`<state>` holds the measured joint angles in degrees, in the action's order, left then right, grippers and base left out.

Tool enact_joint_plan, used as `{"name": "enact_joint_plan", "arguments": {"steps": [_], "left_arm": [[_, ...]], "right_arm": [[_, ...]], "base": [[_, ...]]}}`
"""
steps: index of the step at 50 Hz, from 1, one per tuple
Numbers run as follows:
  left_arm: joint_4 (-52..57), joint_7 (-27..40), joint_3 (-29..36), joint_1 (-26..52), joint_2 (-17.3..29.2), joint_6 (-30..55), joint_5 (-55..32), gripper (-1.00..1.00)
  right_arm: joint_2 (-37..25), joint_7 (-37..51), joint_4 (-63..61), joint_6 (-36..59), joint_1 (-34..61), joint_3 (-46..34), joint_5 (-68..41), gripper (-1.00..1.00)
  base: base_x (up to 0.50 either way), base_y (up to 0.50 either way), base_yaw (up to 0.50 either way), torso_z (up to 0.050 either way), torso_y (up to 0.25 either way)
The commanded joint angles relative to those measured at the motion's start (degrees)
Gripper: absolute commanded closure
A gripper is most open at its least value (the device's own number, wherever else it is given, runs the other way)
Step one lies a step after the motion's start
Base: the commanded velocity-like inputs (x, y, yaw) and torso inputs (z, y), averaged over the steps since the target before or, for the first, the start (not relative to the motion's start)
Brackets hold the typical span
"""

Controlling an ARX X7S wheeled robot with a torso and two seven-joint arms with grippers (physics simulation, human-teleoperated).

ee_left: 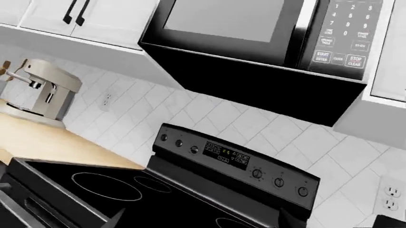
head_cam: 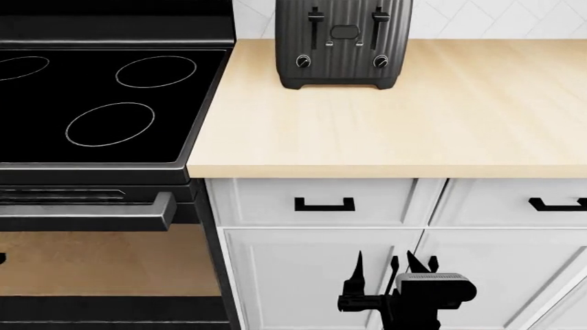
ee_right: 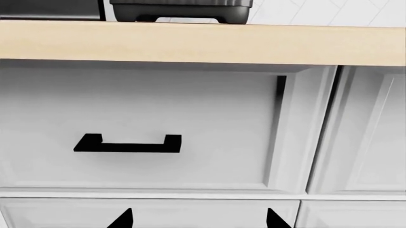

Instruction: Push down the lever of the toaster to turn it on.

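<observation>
The toaster [head_cam: 344, 42] stands at the back of the wooden counter [head_cam: 394, 124], at about twelve o'clock in the head view — its top is cut off by the edge. Both black levers [head_cam: 315, 17] sit high in their slots. The right claw [head_cam: 396, 265] hangs low at six o'clock, in front of the white cupboards [head_cam: 312, 275], its two tips apart and holding nothing. The left claw does not show anywhere.
</observation>
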<state>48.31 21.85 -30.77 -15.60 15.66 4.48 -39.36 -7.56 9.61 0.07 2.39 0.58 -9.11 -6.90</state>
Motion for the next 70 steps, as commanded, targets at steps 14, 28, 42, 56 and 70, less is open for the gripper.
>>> {"name": "enact_joint_plan", "arguments": {"steps": [14,28,42,56,70], "left_arm": [[9.85,4.19,-25.23,-14.26,-0.29,-13.74,-23.96,-1.0],[10.56,4.96,-23.67,-13.96,0.44,-13.82,-22.89,-1.0],[10.32,5.41,-22.6,-14.0,1.32,-14.6,-22.58,-1.0],[10.08,5.64,-21.84,-14.04,1.73,-15.29,-22.28,-1.0],[10.4,5.96,-22.02,-14.98,1.86,-16.42,-22.4,-1.0]], "right_arm": [[-1.41,4.03,-12.34,5.63,-1.6,-0.63,0.26,-1.0],[-22.12,45.88,-58.88,62.64,43.87,-8.48,-38.4,-1.0],[-14.23,72.27,-23.62,69.74,81.72,-16.24,-84.22,-1.0],[-9.49,62.47,-8.45,71.75,91.31,-25.25,-72.45,-1.0],[-8.97,57.97,-9.42,67.84,91.37,-26.09,-69.53,-1.0]], "base": [[0.0,0.0,0.0,0.0,0.0],[0.0,0.0,0.0,0.0,0.0],[0.0,0.0,0.0,0.0,0.0],[0.0,0.0,0.0,0.0,0.0],[0.48,0.0,0.0,0.0,0.0]]}}
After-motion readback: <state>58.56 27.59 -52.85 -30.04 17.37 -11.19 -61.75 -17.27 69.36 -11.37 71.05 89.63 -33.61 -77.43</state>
